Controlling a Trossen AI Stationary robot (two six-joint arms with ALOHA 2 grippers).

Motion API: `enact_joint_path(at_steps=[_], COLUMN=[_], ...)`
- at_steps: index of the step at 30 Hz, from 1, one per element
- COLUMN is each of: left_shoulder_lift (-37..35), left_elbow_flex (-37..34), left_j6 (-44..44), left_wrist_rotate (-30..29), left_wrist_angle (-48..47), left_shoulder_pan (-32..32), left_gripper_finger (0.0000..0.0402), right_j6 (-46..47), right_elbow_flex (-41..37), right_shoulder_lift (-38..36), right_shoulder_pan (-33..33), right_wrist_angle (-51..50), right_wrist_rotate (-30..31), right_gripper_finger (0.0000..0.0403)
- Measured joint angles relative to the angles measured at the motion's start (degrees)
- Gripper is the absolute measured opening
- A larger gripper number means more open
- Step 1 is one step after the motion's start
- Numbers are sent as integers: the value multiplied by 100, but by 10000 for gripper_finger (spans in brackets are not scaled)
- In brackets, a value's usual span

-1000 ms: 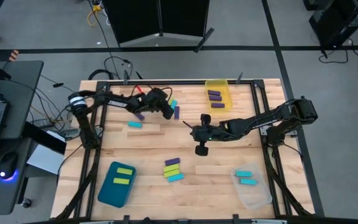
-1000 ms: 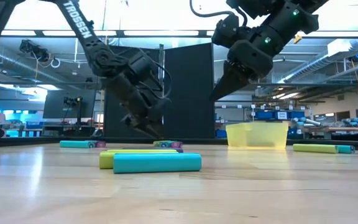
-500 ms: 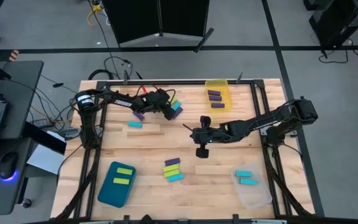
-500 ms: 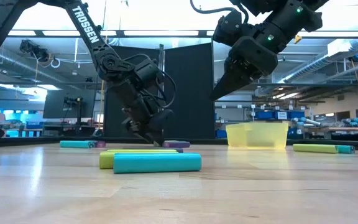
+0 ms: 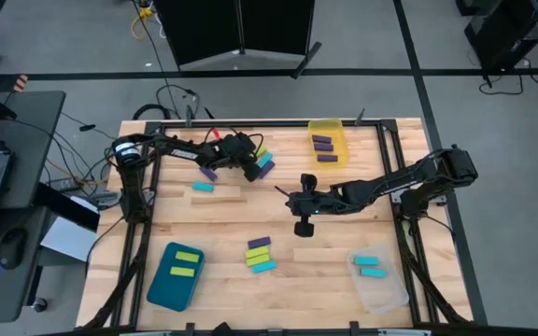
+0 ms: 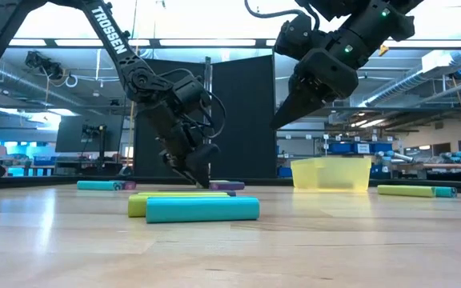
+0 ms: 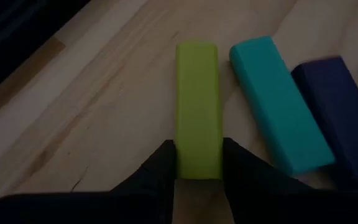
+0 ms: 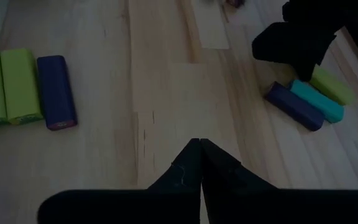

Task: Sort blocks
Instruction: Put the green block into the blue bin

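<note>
Sorting is partly done. Yellow bin point(image 5: 328, 141) holds three purple blocks; teal bin point(image 5: 176, 275) holds two lime blocks; clear bin point(image 5: 381, 283) holds two cyan blocks.

Left to sort: a stack of purple, lime and cyan blocks point(image 5: 260, 254) mid-table, a lone cyan block point(image 5: 202, 187), a purple block point(image 5: 209, 174) beside the left arm, and the trio at the left gripper.

Left gripper point(image 7: 197, 163) is low at the table's far side. Its fingers straddle the near end of a lime block point(image 7: 197, 109), close on both sides; whether they actually pinch it I cannot tell. Just beside that block, fanning away from the fingertips, lie a cyan block point(image 7: 278, 112) and then a purple block point(image 7: 331, 106).

Right gripper point(image 8: 198, 163) hangs above the table centre, fingers pressed together, holding nothing. Bare wood lies directly below its tips.

Against a second ago: the left gripper has swung further over the trio, and its jaws have narrowed around the lime block. The trio still looks bunched. The right arm has barely moved.
</note>
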Motion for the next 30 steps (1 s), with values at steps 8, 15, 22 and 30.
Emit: enact_joint_path(at_steps=[8,15,22,30], left_shoulder_lift=[-755,-1895,-3124,-4069], left_elbow_flex=[-42,-37,-33,-70], left_j6=[733,1160,1172,486], left_wrist_rotate=[-280,-277,-159,86], left_wrist_angle=[-737,-2047,-3504,-5362], left_shoulder_pan=[-133,-608,-1884,-3823], left_gripper_finger=[109,109,109,109], right_j6=[-114,-125,-125,-103], right_elbow_flex=[-2,-2,-1,-2], right_shoulder_lift=[0,0,0,0], right_shoulder_pan=[-42,-55,-99,-156], right_wrist_angle=[-4,-3,-2,2], right_wrist_rotate=[101,188,188,188], right_gripper_finger=[15,12,12,13])
